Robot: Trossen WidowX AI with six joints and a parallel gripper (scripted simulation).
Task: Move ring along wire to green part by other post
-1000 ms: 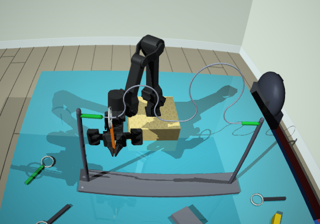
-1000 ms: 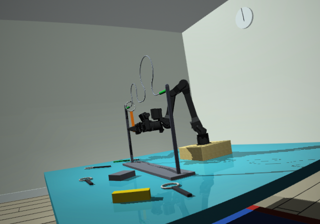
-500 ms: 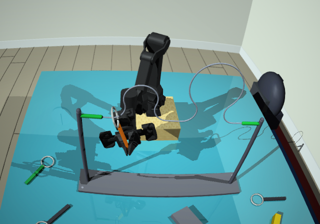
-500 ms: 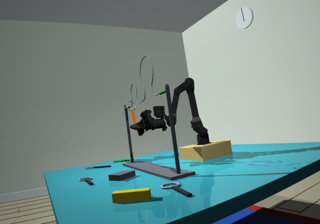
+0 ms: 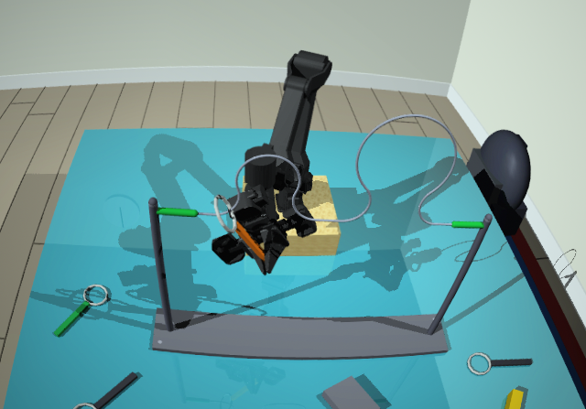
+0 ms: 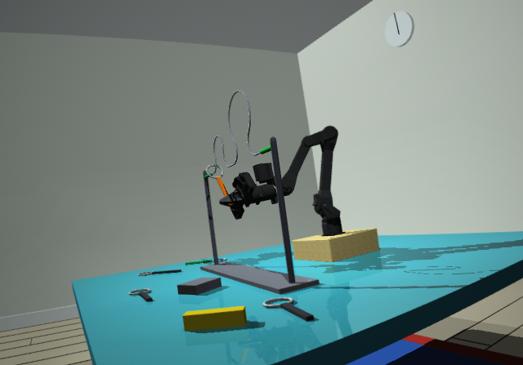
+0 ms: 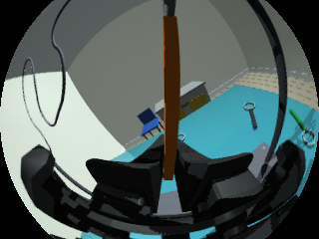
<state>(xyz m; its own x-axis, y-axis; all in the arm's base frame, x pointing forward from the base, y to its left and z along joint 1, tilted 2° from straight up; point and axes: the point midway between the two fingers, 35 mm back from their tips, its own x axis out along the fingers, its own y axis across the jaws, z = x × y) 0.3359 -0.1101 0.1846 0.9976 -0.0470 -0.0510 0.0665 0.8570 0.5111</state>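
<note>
My gripper (image 5: 261,253) (image 6: 230,199) (image 7: 166,137) is shut on the orange handle (image 5: 247,240) (image 6: 221,186) (image 7: 170,94) of the ring (image 5: 225,213) (image 6: 214,171). The ring sits around the thin grey wire (image 5: 406,117) (image 6: 239,92) just right of the left green part (image 5: 177,212), past the left post (image 5: 159,263) (image 6: 210,217). The handle slants down to the right from the ring. I cannot tell whether the ring touches the wire. The other green part (image 5: 466,224) (image 6: 265,149) sits by the right post (image 5: 461,276) (image 6: 282,209). In the wrist view the handle runs straight up from the fingers and the ring is mostly cut off at the top.
The posts stand on a grey base (image 5: 302,336) (image 6: 257,274). Spare rings with handles lie on the table (image 5: 94,168): a green-handled one (image 5: 75,312) and three black-handled ones (image 5: 496,362) (image 6: 289,306). A yellow block (image 6: 214,318), a grey block (image 6: 198,285) and the arm's tan pedestal (image 5: 321,225) (image 6: 335,245) are there too.
</note>
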